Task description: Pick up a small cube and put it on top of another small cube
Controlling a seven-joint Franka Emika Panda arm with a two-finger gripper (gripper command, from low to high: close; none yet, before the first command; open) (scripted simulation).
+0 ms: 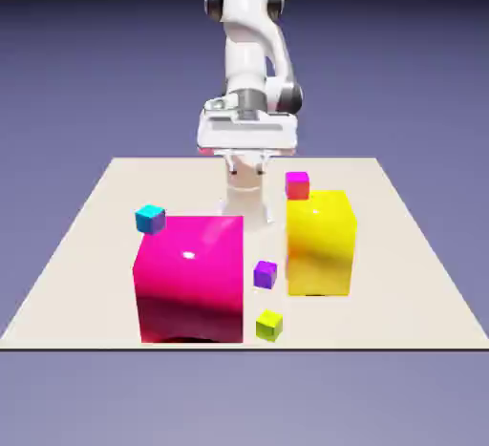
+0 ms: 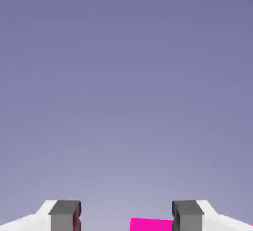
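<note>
Your gripper (image 1: 246,169) stands wide with nothing between its fingertips, above and behind the large glossy yellow block (image 1: 321,244), off toward the exterior view's left. The tiny yellow-green cube (image 1: 269,326) you need is on the table, nearer the camera than that block and to its left, and the tiny red-pink cube (image 1: 297,185) that must receive it appears to rest on the block's far left top edge. The hand view shows mostly backdrop and a magenta patch (image 2: 151,224) low down, so you have no sight of the lime cube there; descend without lining up and you could close on nothing. The tiny purple cube (image 1: 265,274), just left of the yellow block, could be grabbed by mistake or nudged by a finger. The large glossy magenta block (image 1: 194,277), further left of the yellow one, leaves a slim approach, and a low or twisted hand might clip it. Later, an off-centre or hurried release could topple the stack, since the red-pink cube seems perched near the yellow block's edge.
</note>
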